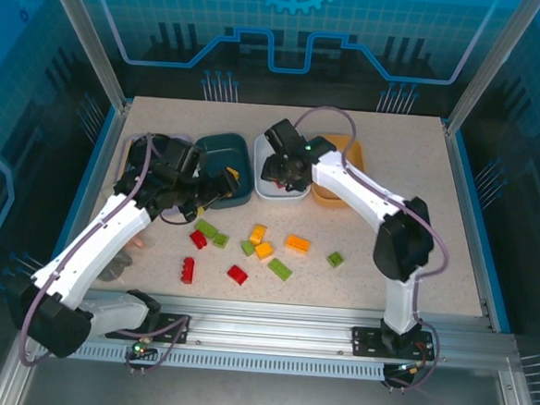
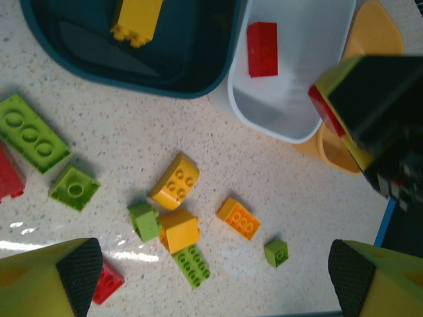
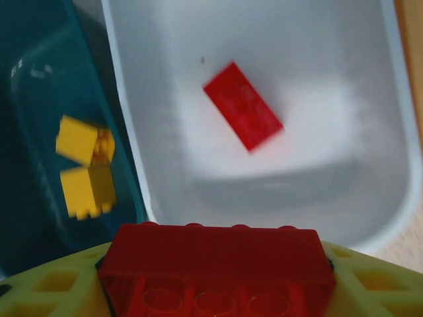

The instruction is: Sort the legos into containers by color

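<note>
Jaws of right gripper clamped on red brick, white tray at its 12 o'clock; left gripper spread wide.

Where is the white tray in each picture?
Top view: white tray just above centre.
Left wrist view: top right.
Right wrist view: top middle and right.
Shared landmark: the teal tray sits right beside it, on its left in every view.

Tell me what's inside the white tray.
One red brick lies flat on the floor of the white tray. The right pincer, gripping a second red brick, hangs over the near rim, so anything under it cannot be seen.
</note>
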Controlling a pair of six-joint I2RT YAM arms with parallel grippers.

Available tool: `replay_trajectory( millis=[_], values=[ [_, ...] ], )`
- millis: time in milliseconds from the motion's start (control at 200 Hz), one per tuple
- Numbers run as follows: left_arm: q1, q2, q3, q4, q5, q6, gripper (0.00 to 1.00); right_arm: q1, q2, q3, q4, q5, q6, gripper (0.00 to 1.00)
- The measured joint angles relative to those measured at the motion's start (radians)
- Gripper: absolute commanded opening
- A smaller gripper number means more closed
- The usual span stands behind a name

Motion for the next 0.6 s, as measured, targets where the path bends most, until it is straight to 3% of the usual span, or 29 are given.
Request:
replay_trajectory(
  millis=[265, 600],
  values=[
    [0.018, 0.073, 0.006, 0.148, 0.05, 0.064, 0.93, -0.082, 0.269, 0.309, 0.001, -0.017, 0.024, 0.56],
    [0.032, 0.146, 0.053, 0.195, 0.073, 0.101, 0.93, -0.114, 0.564, 0.654, -0.061, -0.085, 0.016, 0.82]
  ],
)
